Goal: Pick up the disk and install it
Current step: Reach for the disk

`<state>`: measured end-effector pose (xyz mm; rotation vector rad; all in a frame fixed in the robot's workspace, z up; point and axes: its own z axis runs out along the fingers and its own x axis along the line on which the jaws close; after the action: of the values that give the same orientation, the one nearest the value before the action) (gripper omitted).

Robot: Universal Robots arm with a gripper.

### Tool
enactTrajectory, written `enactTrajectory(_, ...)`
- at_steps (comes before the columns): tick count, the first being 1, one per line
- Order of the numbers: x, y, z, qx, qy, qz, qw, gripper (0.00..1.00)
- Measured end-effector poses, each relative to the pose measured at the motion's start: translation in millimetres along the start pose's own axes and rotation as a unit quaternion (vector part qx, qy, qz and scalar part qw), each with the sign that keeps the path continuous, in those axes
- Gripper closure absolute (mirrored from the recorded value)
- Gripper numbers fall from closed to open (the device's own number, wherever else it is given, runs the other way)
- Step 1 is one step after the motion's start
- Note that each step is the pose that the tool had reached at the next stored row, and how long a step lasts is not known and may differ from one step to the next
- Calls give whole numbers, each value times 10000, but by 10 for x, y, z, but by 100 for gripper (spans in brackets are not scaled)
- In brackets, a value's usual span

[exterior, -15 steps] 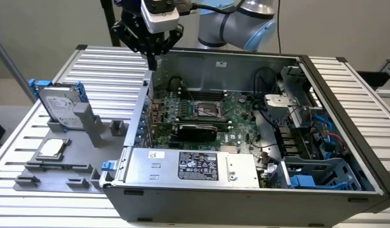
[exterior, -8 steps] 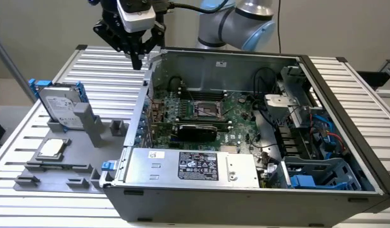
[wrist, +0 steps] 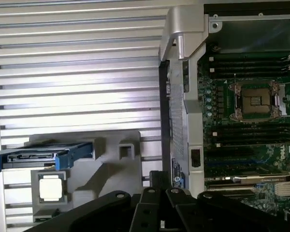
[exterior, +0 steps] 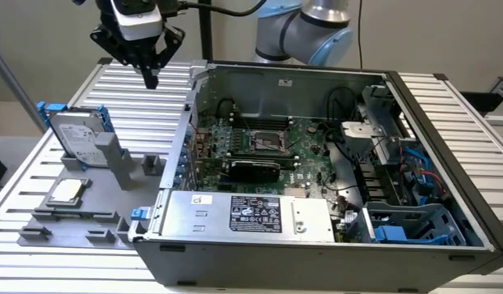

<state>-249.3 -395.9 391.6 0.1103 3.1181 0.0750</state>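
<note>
The end effector [exterior: 151, 77] hung above the bare slats of the desk [exterior: 145, 104], close to the outer corner of the open case [exterior: 317, 260]. Its fingers were pressed together with nothing between them.

The disk [exterior: 75, 138] stood on edge in a grey holder [exterior: 112, 205], well apart from the end effector and lower in the exterior view. The holder lay near the desk's edge at the exterior view's left. The disk's blue frame showed along its sides and its white label faced the exterior camera. In the wrist view the disk [wrist: 41, 156] appeared edge-on, a thin dark strip between blue rails.

A square chip [exterior: 68, 191] lay flat on the same holder, just beside the disk's foot. The case took up the desk at the exterior view's right, with its motherboard [exterior: 264, 144] exposed.
</note>
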Motion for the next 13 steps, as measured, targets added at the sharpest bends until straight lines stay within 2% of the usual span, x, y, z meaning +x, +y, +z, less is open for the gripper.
enactTrajectory(13,596,-21,23,0,-1,1,10000,100)
